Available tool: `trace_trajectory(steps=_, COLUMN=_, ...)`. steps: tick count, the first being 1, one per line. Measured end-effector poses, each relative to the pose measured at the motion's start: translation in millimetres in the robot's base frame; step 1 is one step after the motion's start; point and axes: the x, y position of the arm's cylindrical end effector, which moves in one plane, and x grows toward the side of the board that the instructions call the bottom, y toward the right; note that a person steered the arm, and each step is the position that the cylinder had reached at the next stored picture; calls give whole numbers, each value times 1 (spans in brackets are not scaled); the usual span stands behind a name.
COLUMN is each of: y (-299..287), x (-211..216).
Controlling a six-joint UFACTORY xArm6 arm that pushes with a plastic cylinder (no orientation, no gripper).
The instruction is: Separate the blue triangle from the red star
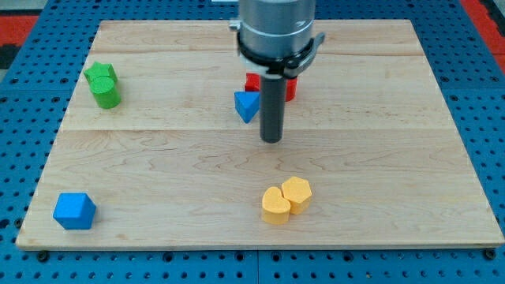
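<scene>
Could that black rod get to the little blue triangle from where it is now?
Probably yes. My tip sits just to the view's right of the blue triangle, with bare wood between. The red star lies behind the triangle, not in the path.

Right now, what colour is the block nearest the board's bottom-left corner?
Blue, in the camera view.

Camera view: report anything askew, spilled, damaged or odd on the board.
Nothing stands out. The blue triangle sits against the partly hidden red star, my tip just to their right; all the blocks look intact.
</scene>
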Motion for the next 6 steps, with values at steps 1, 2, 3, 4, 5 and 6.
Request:
trace_trajectory(steps=1, y=9, x=-17)
trace_trajectory(steps=2, y=11, x=-32)
trace_trajectory(steps=3, y=-3, x=-38)
trace_trajectory(steps=4, y=-16, x=-49)
trace_trajectory(steps=5, y=-30, x=-63)
trace_trajectory(steps=6, y=-75, x=-63)
